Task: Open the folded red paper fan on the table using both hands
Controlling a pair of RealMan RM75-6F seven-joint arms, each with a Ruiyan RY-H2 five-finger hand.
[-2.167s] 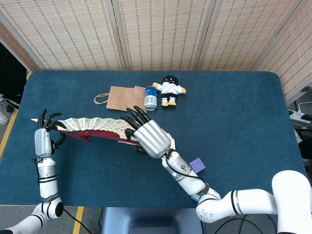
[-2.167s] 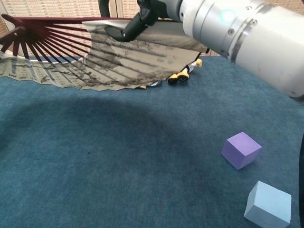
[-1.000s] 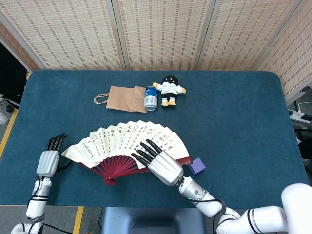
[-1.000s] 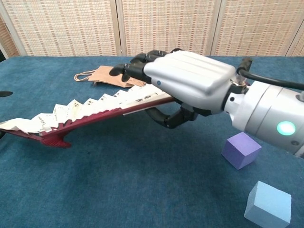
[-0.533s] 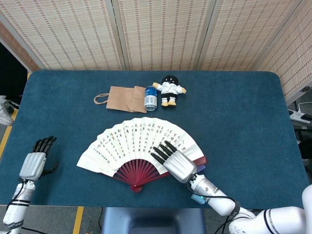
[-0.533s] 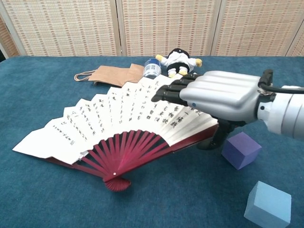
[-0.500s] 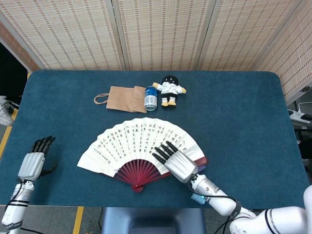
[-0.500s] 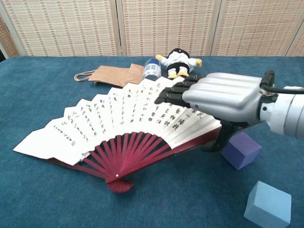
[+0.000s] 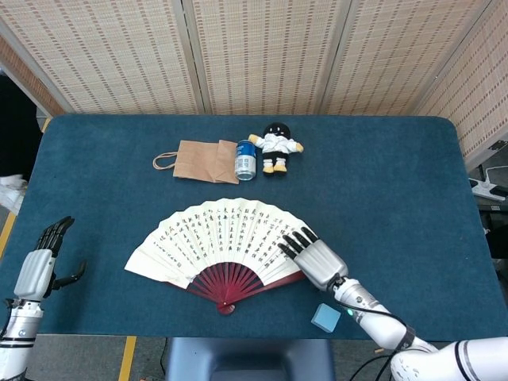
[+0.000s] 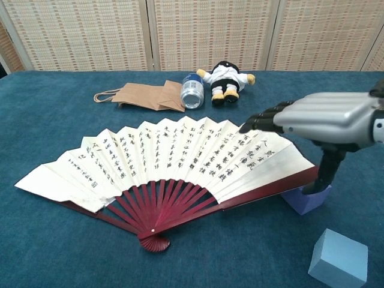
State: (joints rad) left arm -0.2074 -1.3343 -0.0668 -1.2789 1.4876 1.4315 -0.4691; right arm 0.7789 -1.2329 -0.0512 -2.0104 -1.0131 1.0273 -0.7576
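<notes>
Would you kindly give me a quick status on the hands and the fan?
Left hand open, off by table edge. Right hand open, fingers over fan's right edge. Red paper fan spread open on table, right end propped up. Purple cube touching its right end.

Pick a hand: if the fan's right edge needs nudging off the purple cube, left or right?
Right, probably. The right hand hovers open over the fan's right edge, beside the purple cube. The left hand is off at the table's left border, apart from the fan.

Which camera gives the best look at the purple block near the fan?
The chest view. There the purple block shows beside the fan's right end, under the right hand's thumb, with most of its top tucked behind the fan's red edge and the thumb. In the head view the right hand covers it, so it cannot be seen.
</notes>
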